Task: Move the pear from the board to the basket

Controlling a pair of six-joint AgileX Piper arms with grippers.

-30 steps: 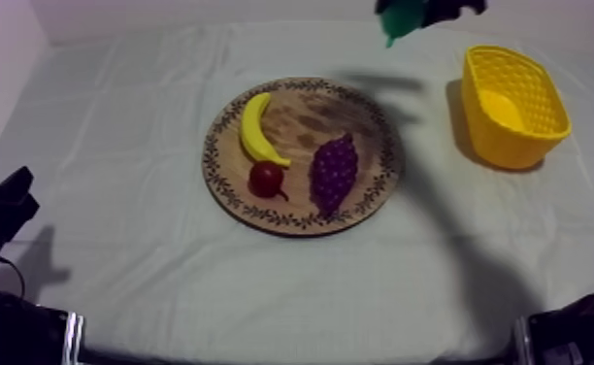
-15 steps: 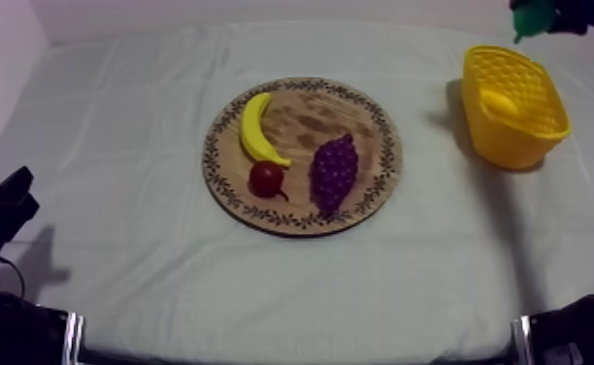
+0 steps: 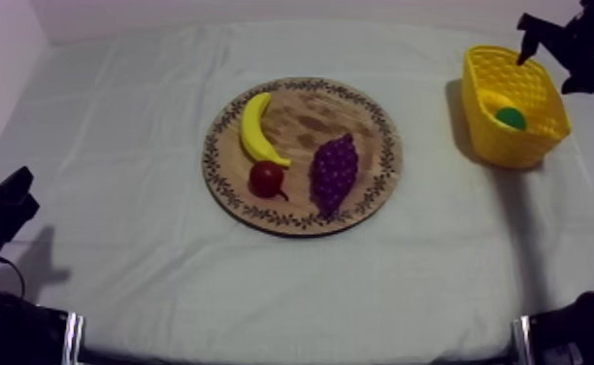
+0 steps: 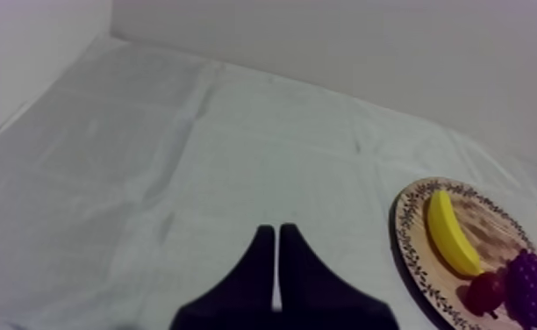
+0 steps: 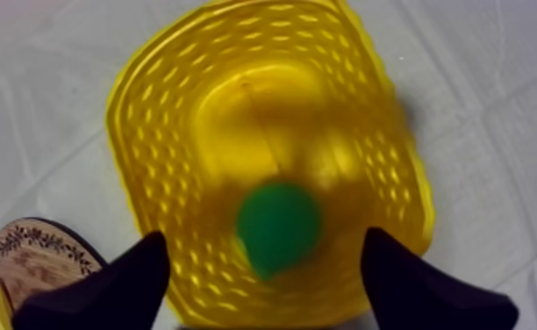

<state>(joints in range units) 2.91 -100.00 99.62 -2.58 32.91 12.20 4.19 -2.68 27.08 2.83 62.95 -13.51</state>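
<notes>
Where the grey-white cloth [image 3: 116, 252] covers the table, the round wooden board with the patterned rim [image 3: 225, 124] lies near the centre. The yellow lattice-walled basket [image 3: 514, 148] stands at the right side, well apart from the board. The right gripper [image 3: 549, 70] hangs over the basket. In the right wrist view its black fingers [image 5: 92, 285] are spread wide and grasp nothing. The left gripper [image 4: 276, 235] sits low at the left side of the table, its fingers pressed together as a narrow wedge with nothing between them. On the board lie the purple bunch of grapes [image 3: 334, 172], the yellow banana [image 3: 255, 131] and, between the two, the small red fruit [image 3: 266, 179]. The green pear [image 3: 511, 118] lies inside the basket, touching neither finger.
</notes>
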